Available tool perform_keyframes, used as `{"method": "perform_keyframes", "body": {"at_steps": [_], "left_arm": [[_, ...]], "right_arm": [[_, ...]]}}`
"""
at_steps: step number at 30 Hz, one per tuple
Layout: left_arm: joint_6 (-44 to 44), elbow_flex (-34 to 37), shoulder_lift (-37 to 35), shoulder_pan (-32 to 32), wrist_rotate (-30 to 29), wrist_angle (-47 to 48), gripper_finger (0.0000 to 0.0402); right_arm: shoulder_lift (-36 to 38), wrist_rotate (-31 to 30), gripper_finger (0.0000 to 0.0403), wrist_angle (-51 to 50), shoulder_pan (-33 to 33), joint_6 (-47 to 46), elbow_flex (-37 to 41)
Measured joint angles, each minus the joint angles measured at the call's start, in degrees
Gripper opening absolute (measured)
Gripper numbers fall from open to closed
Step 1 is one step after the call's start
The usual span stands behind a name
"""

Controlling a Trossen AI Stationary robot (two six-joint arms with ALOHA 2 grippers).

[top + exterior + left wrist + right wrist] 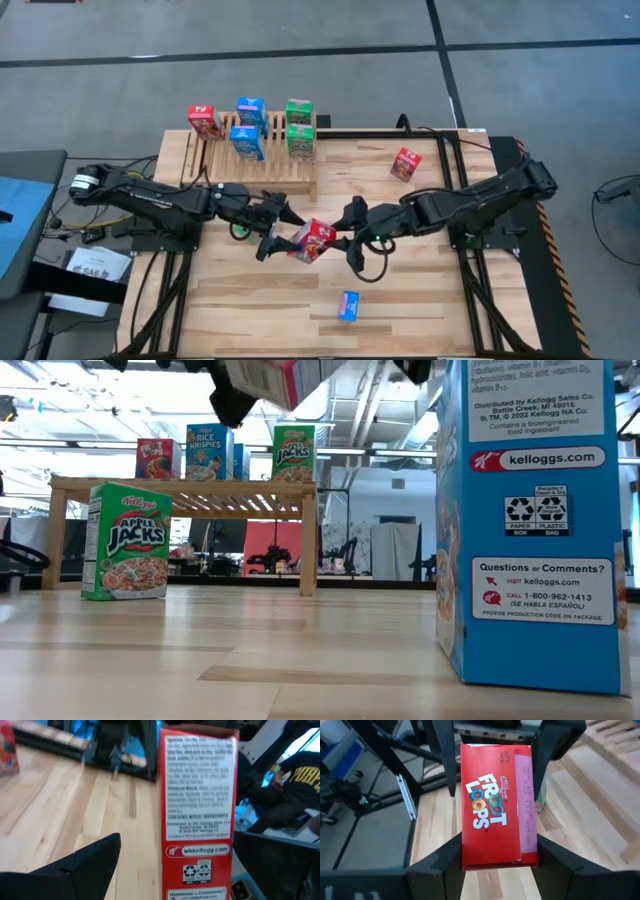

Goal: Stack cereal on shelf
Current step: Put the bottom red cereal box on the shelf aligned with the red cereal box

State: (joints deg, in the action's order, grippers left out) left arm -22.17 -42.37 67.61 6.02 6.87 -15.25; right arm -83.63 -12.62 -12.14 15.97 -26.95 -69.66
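Blue box (pixel 348 305) near held red box (pixel 314 241)

Two dark, near-black jointed arms of rounded segments. Left arm (pixel 150 198) ending at its base in a pale grey cylindrical cap with dark rings. Right arm (pixel 480 200) matte black throughout. Small green light near the right wrist, with a thin black cable looping under it. Left tool (pixel 275 232) and right tool (pixel 345 225) each with flat, angular matte-black fingers (pixel 447 862).

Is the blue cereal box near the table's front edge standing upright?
Yes, the blue box stands upright on the table in the low view.
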Motion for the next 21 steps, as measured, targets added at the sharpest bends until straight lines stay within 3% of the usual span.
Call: {"method": "perform_keyframes", "body": {"at_steps": [10,21], "left_arm": [[0.02,0.0,1.07,0.02,0.51,-1.24,0.0368],[0.66,0.0,1.07,0.02,0.47,-1.41,0.0295]], "right_arm": [[-1.03,0.78,0.0214,1.59,-0.02,-0.03,0.08],[-1.05,0.78,0.0214,1.35,-0.02,-0.03,0.08]]}}
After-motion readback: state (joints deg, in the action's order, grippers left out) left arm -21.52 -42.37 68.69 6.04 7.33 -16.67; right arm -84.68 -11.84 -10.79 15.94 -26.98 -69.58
